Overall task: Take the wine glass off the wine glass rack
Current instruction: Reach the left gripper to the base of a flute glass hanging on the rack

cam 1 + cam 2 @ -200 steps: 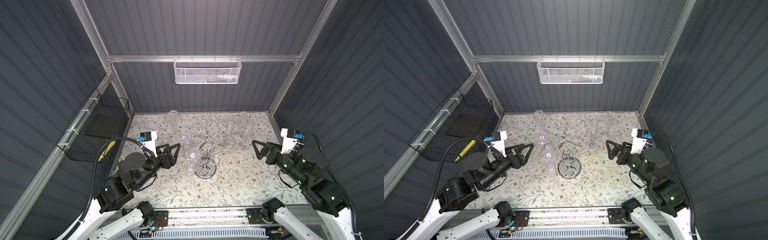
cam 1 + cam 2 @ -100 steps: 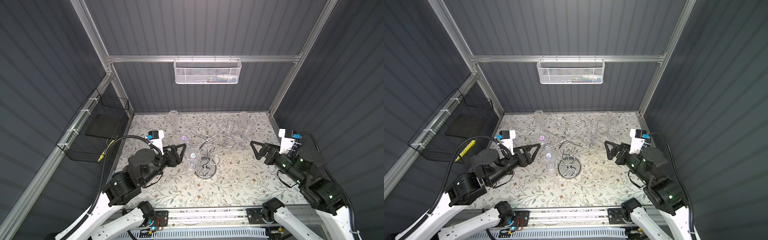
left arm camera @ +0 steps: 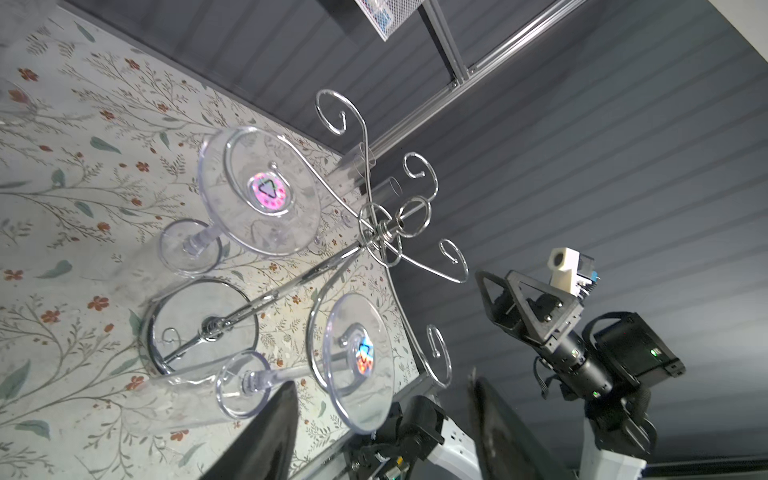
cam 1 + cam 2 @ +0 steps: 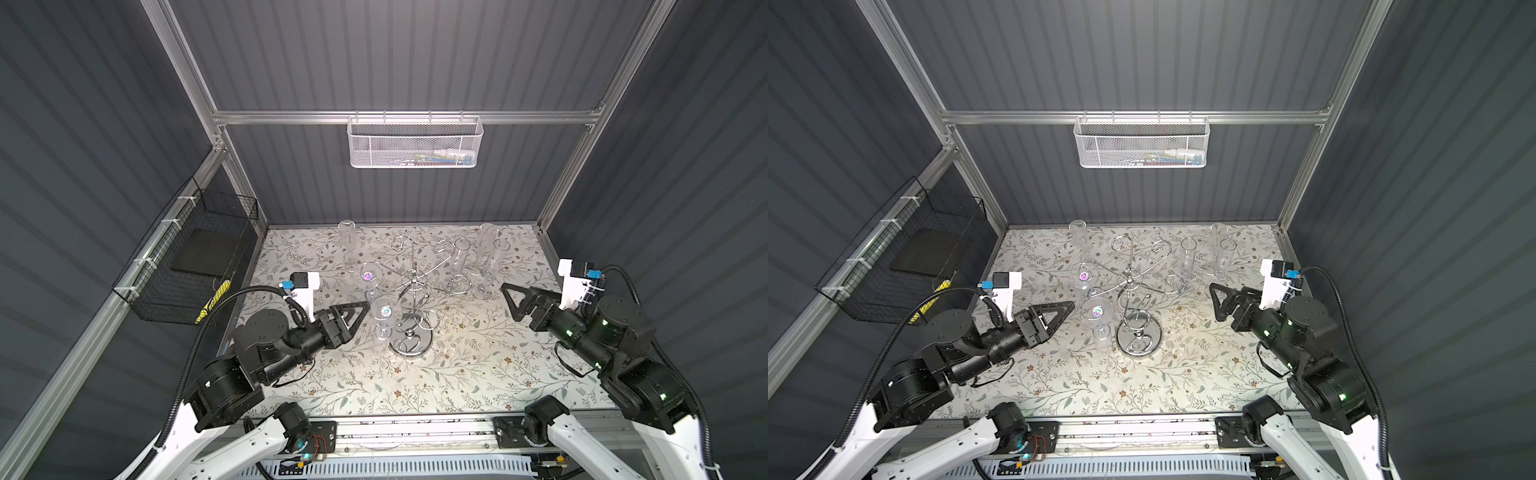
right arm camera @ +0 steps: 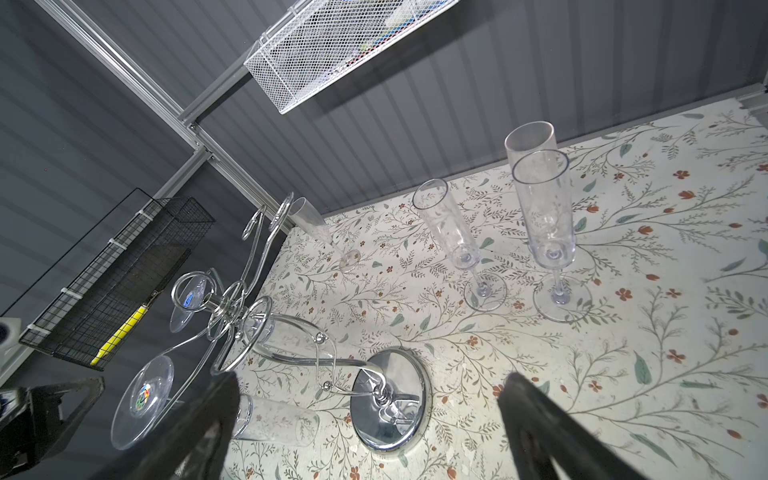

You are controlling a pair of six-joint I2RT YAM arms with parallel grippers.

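Hanging inverted from a curled arm of the shiny chrome wire wine glass rack [image 4: 415, 348], the clear wine glass [image 4: 385, 312] faces the left tool [image 4: 362, 308], released, presumably to admit its stem; the right tool [image 4: 510, 301], released, idles apart.

I see a floral-print tabletop [image 4: 457, 374] with the wine glass rack [image 4: 410, 343] standing on its round base near the middle. Four clear glasses stand upright on the surface: a lone flute [image 4: 348, 245] back left, and three flutes [image 4: 486, 249] clustered back right.
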